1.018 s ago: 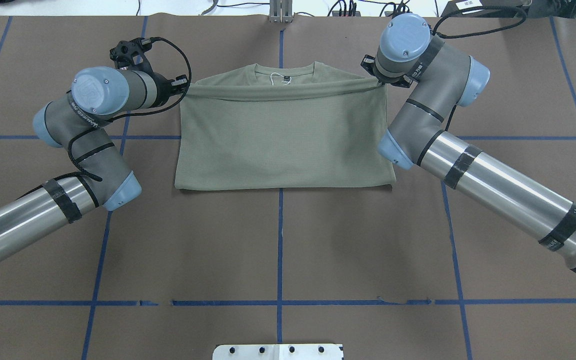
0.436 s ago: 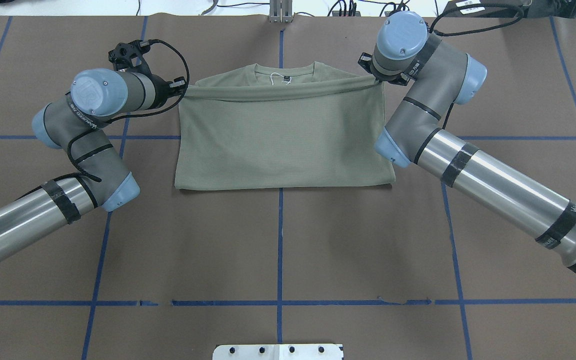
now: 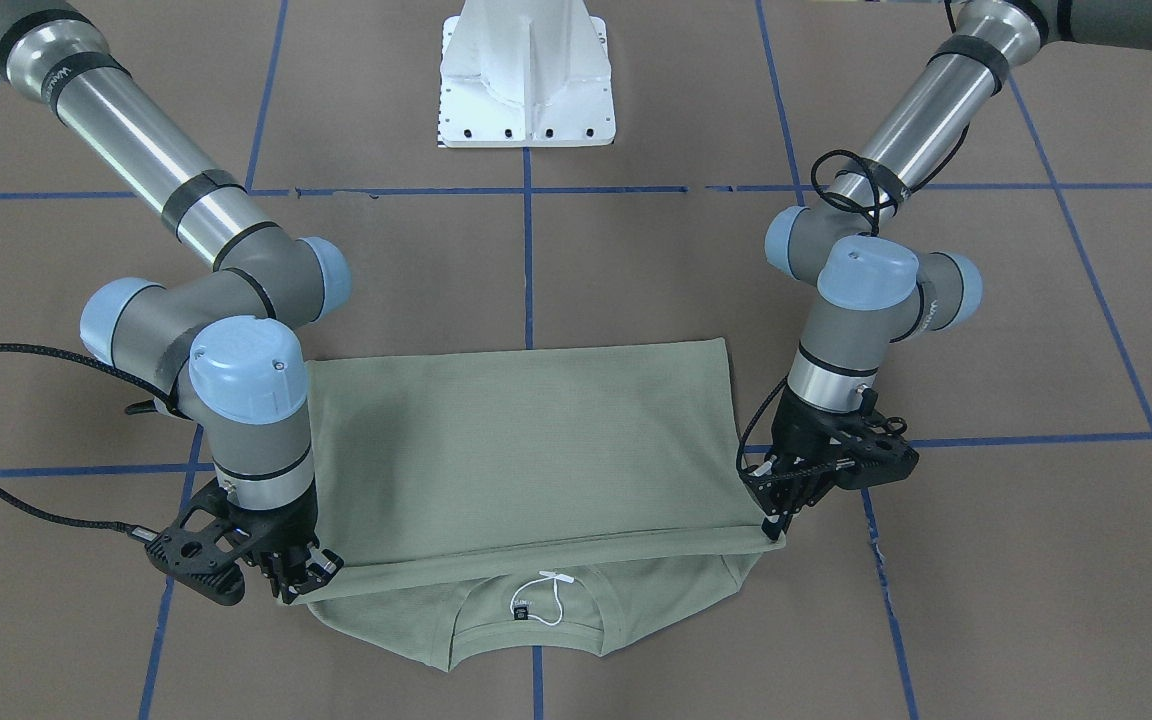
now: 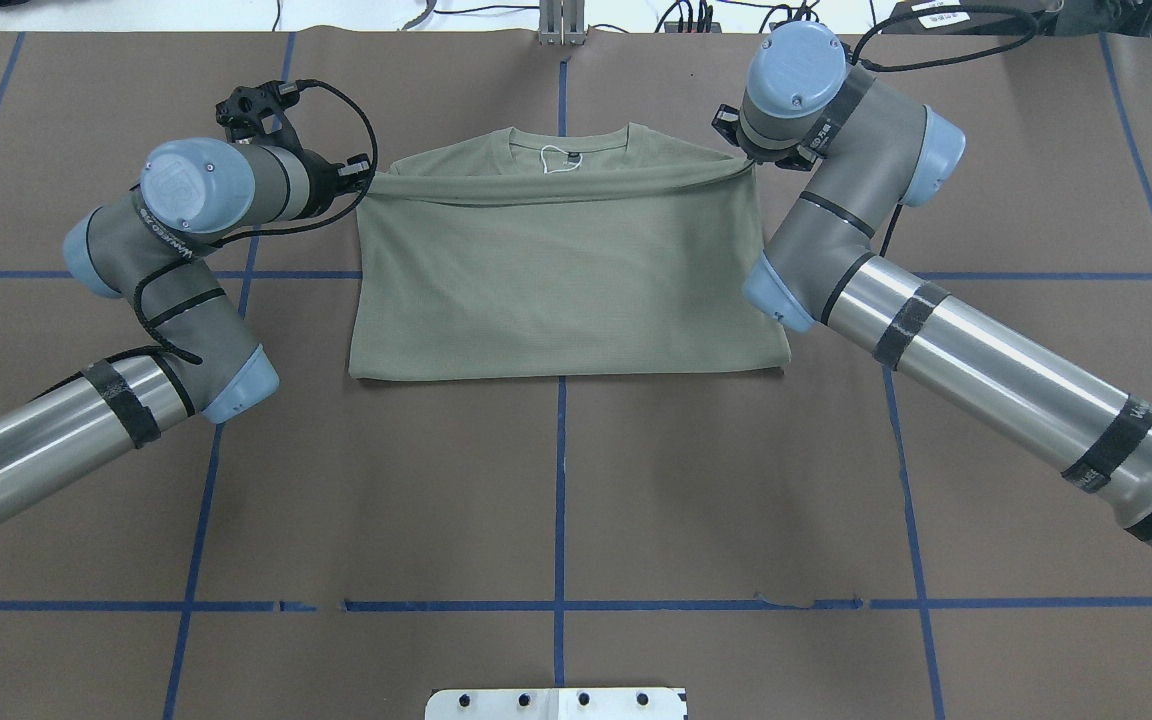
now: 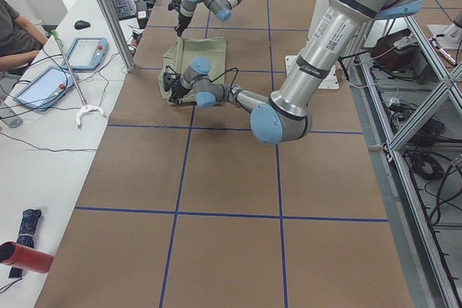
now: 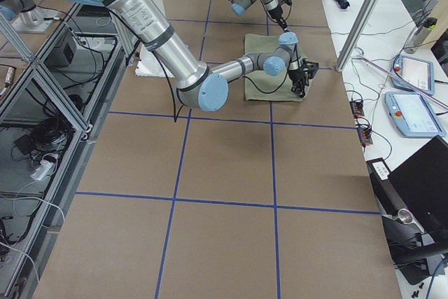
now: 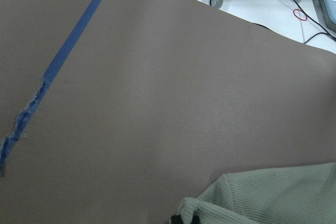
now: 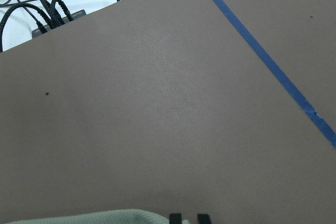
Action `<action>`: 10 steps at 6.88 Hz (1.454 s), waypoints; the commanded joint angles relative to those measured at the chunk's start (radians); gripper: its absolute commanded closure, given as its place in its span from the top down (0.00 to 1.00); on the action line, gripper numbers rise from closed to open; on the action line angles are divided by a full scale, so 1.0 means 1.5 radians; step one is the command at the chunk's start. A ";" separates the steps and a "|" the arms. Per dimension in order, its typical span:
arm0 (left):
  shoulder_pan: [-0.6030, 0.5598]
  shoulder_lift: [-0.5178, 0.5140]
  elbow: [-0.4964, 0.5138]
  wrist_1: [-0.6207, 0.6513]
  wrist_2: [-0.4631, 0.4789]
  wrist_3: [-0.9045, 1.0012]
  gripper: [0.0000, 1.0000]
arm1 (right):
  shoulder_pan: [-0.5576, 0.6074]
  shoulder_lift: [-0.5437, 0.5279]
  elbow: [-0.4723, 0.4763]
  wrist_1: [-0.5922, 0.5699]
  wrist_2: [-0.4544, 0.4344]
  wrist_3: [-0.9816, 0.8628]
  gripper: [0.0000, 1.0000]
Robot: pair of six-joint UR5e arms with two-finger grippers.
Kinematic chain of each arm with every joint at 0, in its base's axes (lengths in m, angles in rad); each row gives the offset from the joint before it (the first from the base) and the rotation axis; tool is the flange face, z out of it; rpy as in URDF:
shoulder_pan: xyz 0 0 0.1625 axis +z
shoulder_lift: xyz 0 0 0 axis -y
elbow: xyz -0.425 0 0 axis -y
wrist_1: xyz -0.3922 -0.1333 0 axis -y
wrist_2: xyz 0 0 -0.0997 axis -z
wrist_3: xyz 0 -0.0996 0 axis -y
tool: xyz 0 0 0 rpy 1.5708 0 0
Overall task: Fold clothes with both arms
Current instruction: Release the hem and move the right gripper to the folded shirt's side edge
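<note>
The sage-green shirt (image 4: pixel 556 290) lies folded on the brown table, its lower part doubled up over the chest. Its collar with the black neck label (image 4: pixel 564 155) still shows at the far edge. My left gripper (image 4: pixel 361 180) is shut on the left corner of the folded-over edge, and my right gripper (image 4: pixel 748 160) is shut on the right corner. That edge hangs taut between them, just short of the collar. In the front-facing view the left gripper (image 3: pixel 771 520) and right gripper (image 3: pixel 291 588) pinch the same edge of the shirt (image 3: pixel 526 440) above the neck label (image 3: pixel 521 608).
The white pedestal base (image 3: pixel 526 90) stands at the robot's side of the table. Blue tape lines (image 4: pixel 560 480) cross the brown cover. An operators' bench with tablets (image 5: pixel 43 84) and cables runs along the far edge, where a person (image 5: pixel 14 30) sits.
The right gripper has moved slightly inward and away from the robot with its corner, so the held edge sits a little closer to the collar. The left arm has barely shifted.
</note>
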 commanded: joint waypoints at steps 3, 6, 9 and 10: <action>-0.007 0.004 -0.003 -0.040 -0.004 0.037 0.44 | 0.002 -0.049 0.138 -0.006 0.050 0.021 0.58; -0.007 0.005 -0.004 -0.042 -0.005 0.037 0.44 | -0.087 -0.242 0.358 0.003 0.074 0.194 0.67; -0.006 0.005 -0.005 -0.044 -0.004 0.037 0.46 | -0.134 -0.328 0.428 0.002 0.072 0.265 0.70; -0.006 0.004 -0.005 -0.044 -0.004 0.036 0.46 | -0.140 -0.337 0.424 0.003 0.070 0.264 0.70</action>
